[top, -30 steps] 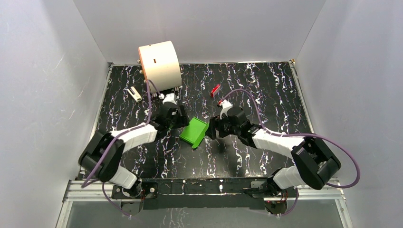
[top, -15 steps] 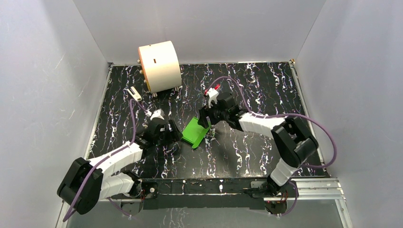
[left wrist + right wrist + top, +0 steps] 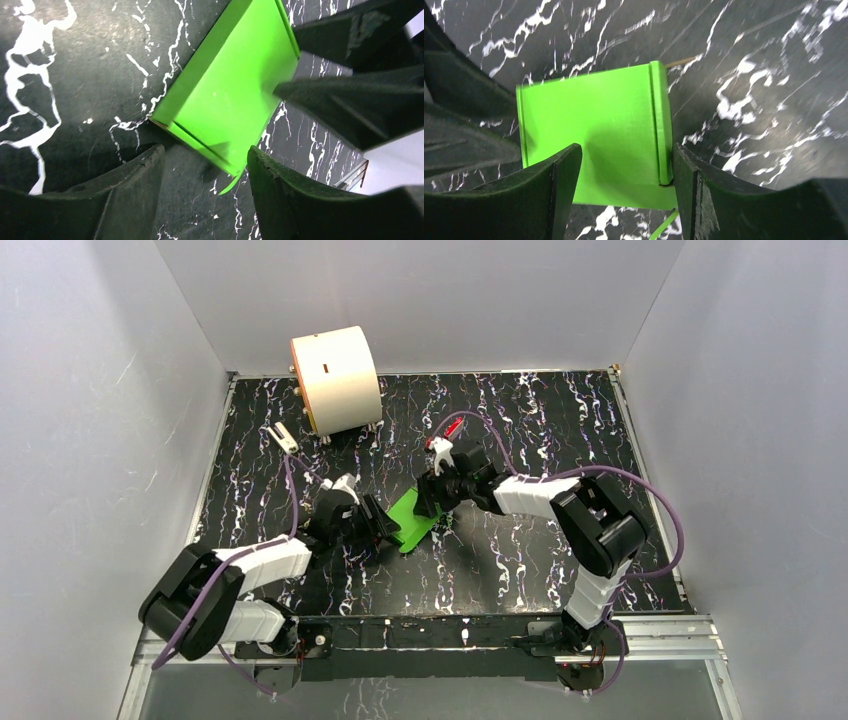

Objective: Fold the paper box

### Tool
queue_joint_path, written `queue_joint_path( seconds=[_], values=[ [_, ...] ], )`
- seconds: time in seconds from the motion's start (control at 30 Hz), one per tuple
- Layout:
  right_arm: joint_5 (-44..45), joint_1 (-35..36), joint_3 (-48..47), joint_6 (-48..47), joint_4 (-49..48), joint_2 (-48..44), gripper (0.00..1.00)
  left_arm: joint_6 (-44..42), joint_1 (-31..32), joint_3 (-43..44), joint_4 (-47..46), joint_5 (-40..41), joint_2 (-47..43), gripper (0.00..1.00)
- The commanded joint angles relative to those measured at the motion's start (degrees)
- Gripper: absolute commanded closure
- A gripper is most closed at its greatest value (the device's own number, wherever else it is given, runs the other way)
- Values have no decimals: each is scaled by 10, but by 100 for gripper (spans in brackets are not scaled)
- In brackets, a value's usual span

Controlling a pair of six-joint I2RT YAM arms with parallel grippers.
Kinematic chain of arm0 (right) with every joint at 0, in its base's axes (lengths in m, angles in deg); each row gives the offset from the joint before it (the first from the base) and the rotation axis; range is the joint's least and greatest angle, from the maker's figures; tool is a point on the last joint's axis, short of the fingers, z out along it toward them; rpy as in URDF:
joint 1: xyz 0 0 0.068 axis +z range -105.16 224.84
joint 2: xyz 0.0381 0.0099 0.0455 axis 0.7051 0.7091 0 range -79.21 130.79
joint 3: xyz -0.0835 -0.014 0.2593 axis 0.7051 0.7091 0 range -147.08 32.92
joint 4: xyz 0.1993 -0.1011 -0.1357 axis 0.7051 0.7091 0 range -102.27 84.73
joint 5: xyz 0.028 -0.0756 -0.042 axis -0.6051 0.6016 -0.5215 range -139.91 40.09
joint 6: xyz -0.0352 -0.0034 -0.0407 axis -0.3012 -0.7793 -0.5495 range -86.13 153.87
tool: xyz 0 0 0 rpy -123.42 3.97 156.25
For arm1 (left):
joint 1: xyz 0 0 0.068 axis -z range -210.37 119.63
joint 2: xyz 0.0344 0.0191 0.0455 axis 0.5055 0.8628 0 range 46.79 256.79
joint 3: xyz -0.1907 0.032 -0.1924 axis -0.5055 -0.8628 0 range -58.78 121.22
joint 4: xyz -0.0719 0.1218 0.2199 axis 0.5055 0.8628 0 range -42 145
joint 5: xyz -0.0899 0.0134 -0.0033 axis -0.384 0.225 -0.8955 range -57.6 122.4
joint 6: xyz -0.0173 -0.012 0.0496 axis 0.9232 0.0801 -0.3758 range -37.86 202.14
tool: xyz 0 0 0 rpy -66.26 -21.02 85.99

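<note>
I'm running this from afar, and it is plainly a robotics lab cell. Plain pale grey panel walls close in a black tabletop with white marble-like veining on three sides. A silver extruded-aluminium rail runs along the near edge. My two black-and-white jointed robot arms are bolted to it, the left arm and the right arm, with thin purple cables looping off them. A large cream cylinder with an orange rim sits near the back left corner.

paper box: top corner cut off in left wrist view.
</note>
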Motion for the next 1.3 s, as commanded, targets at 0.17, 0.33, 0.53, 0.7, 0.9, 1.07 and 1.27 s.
queue_joint_path(
  seconds=[0.17, 0.33, 0.53, 0.7, 0.9, 1.07, 1.27],
  values=[
    [-60, 6, 105, 90, -49, -80, 29, -39, -1, 51, -27, -15, 75, 46],
    [-47, 13, 143, 101, -51, -121, 29, -75, -1, 81, -21, -7, 101, 46],
    [4, 15, 163, 83, -23, -180, 27, -105, -8, 92, 7, 45, 95, 42],
    [82, 24, 162, 1, 34, -218, 19, -116, -14, 89, 44, 80, 47, 38],
    [162, 94, 152, -96, 54, -255, 12, -110, -20, 52, 84, 141, -49, 31],
    [267, 188, 124, -200, 62, -229, 10, -112, -25, 17, 93, 173, -108, 27],
    [397, 275, 82, -287, 73, -149, 11, -130, -28, -6, 94, 232, -134, 25]
  ],
)
